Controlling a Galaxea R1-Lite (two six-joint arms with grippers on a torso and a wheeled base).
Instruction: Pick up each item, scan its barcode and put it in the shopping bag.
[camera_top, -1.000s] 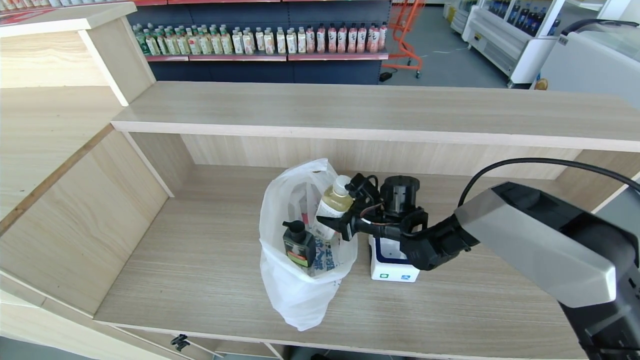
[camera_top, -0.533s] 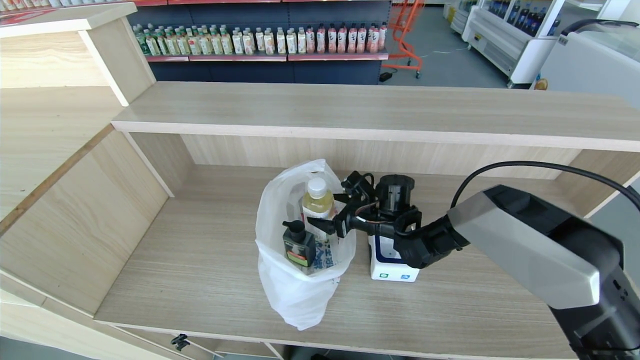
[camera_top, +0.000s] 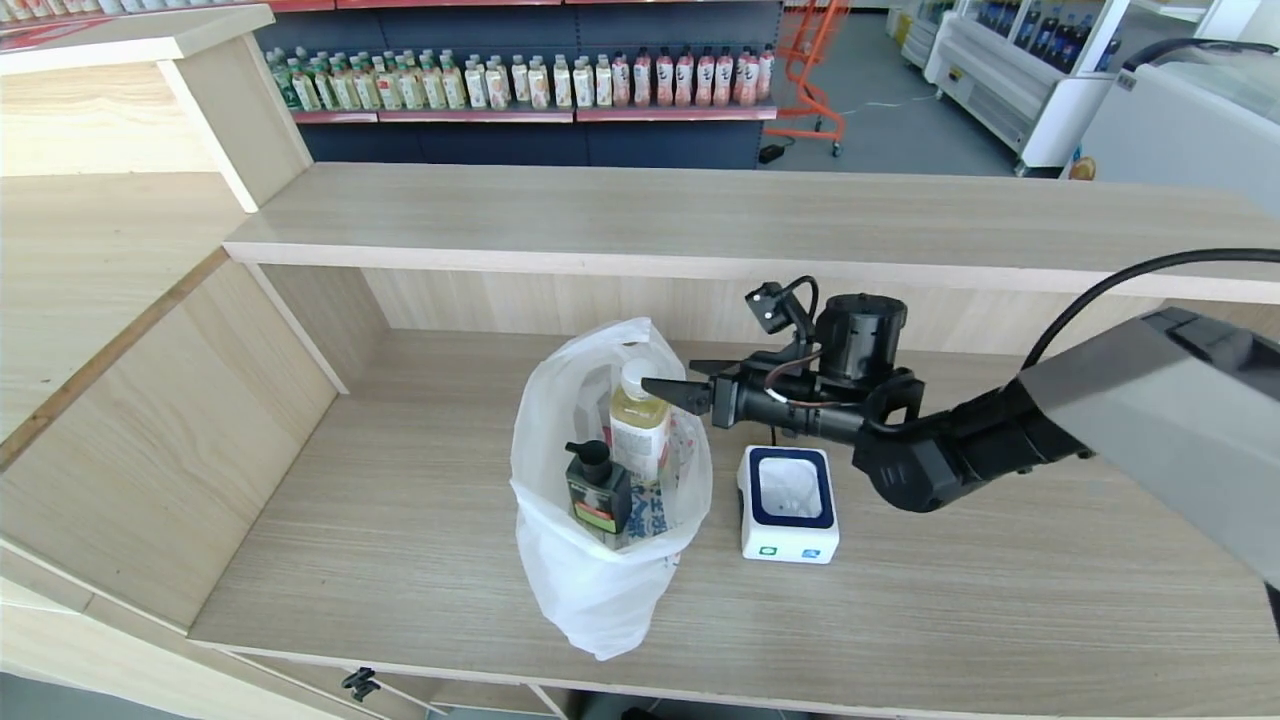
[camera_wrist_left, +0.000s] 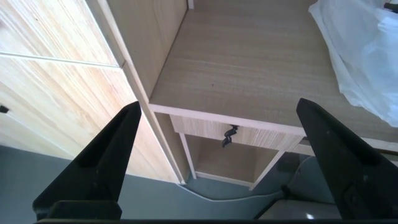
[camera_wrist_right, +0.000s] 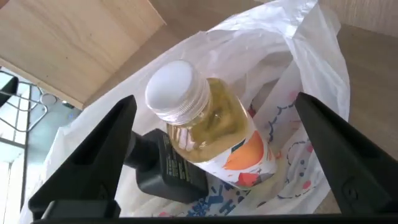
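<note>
1. White thin plastic forms the bag (camera_top: 590, 590), which stands on the tabletop (camera_top: 400, 520) with its mouth open upward, so items can be lowered in from above.
2. Inside it a bottle (camera_top: 638, 425) of yellow drink with a white cap stands upright. A black pump bottle (camera_top: 597, 490) stands just in front of it, and the 2 seem to prop each other. Printed packets lie around them, but they are too crumpled for me to name.
3. At about the height of the cap, the right gripper (camera_top: 672, 376) hangs just beside the bag's rim on the scanner side. Its 2 fingers are spread wide and hold nothing. In the right wrist view the cap shows between them but farther off, with no contact.
4. Next to the bag the scanner (camera_top: 787, 505) sits with its window facing up, so I judge that the path from scanning to bagging is short.
5. High above the front edge of the tabletop, the left gripper (camera_wrist_left: 217, 109) is well apart from the bag. Its 2 fingers are also spread and empty, and I judge that it is parked out of the way.
6. I judge that the bottle's step is done. The right arm must next lift clear without catching the soft rim, which could pull the bag over.
</note>
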